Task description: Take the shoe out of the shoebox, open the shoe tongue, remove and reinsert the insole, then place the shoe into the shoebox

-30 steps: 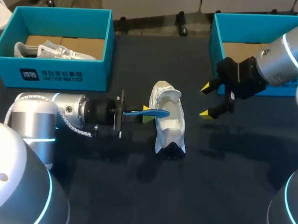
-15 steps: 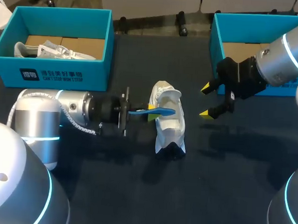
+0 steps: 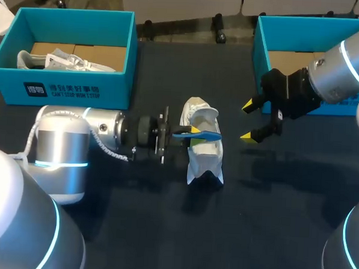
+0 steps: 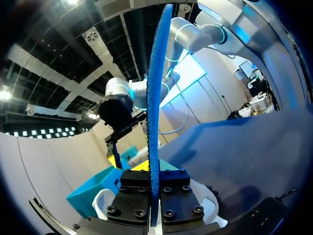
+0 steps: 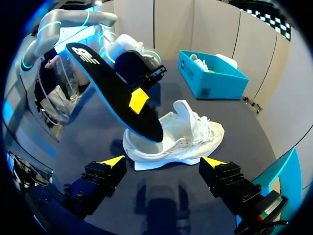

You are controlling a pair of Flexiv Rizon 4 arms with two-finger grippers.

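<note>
So we're at the reinsert part. The left gripper (image 3: 193, 135) is clamped on the blue insole (image 3: 211, 136), holding it edge-up, with the free end poking over the opening of the white shoe (image 3: 203, 157). The shoe lies on the dark table in the middle of the frame, toe toward the top and tongue pulled up.

The right gripper (image 3: 247, 121) hangs just right of the shoe with its fingers spread wide and nothing in them. The teal shoebox (image 3: 263, 48) it came from sits in the upper right.

Next, I'd guess the insole's front end has to tip down into the opening and slide toward the toe. The free gripper could steady the shoe, or it may skid.

Compared with a second ago, the left arm has pushed rightward, so the insole reaches further across the shoe. The right arm and shoe haven't budged.
</note>
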